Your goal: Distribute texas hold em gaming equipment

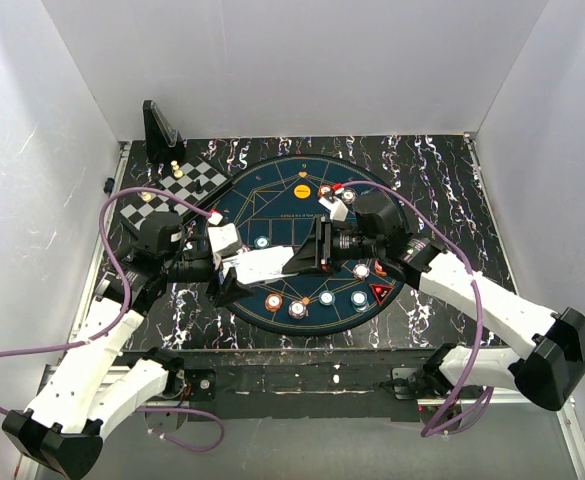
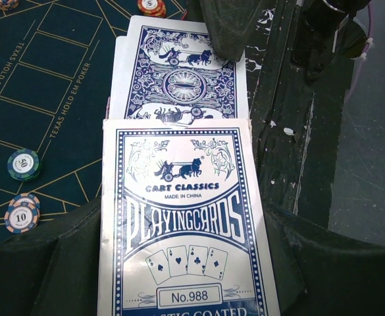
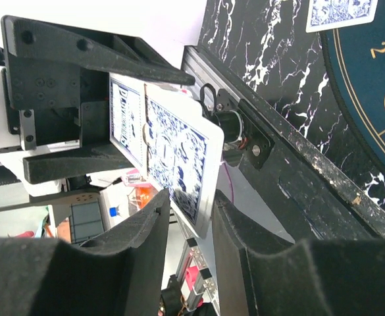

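My left gripper (image 1: 234, 268) (image 2: 185, 263) is shut on a blue-and-white playing card box (image 1: 262, 262) (image 2: 185, 217), held over the mat's near left side. Blue-backed cards (image 2: 179, 79) (image 3: 179, 158) stick out of the box's far end. My right gripper (image 1: 307, 250) (image 3: 192, 217) faces the left one, its fingers closed on the end of those cards. Several poker chips (image 1: 298, 309) (image 2: 22, 164) lie on the dark blue mat (image 1: 272, 200). A single card (image 1: 334, 208) (image 3: 340, 13) lies face down near the mat's left side.
A checkered board (image 1: 177, 190) with small pieces sits at the back left beside a black stand (image 1: 160, 130). A red triangle marker (image 1: 380, 292) and an orange marker (image 1: 302, 175) lie on the mat. White walls enclose the black marbled table (image 1: 442, 180).
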Tool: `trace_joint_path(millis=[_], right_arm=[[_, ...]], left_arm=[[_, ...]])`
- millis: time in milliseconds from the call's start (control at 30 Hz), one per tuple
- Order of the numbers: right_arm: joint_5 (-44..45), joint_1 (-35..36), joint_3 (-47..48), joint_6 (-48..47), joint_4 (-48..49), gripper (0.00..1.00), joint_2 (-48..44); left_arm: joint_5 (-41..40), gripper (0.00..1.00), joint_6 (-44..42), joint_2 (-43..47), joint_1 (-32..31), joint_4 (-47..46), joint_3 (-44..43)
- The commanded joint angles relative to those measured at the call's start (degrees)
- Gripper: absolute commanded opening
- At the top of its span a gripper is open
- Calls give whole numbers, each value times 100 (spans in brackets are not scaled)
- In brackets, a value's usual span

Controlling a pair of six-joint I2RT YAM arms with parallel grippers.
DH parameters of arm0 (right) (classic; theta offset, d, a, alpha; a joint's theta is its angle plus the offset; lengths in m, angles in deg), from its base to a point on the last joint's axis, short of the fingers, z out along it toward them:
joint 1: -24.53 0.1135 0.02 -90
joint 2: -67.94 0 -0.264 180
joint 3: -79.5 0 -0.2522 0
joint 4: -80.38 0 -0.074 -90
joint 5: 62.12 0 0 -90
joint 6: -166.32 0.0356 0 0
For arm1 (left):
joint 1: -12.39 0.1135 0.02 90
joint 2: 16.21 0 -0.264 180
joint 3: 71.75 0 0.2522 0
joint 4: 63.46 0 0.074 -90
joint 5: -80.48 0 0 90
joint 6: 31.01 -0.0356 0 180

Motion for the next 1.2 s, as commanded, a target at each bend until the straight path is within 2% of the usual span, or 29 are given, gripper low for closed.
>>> trace_joint_path(millis=[0,267,433,500,633,733,967,1167], right_arm=[[-44,32,-153,-70,34,39,-263],[43,23,-162,-123,-142,39,-404],[70,23,-118,-131,-203,34,-491],[79,14,-57,-158,-239,40,-509],[-9,14,23,-132,-81,74,-457],[-36,14,58,-27,199,82,-378],[-79,76,119,395,1086,84,9],[-71,260,357,501,1352,74,325]], left_arm=[[178,0,59,63,31,-210,-146],[230,0,305,134,31,-447,-32],[301,0,498,186,31,-640,56],[362,0,612,213,31,-798,126],[459,0,788,222,31,-1036,170],[494,0,797,178,31,-1054,144],[520,0,806,221,31,-1054,144],[547,0,832,230,31,-1106,196]])
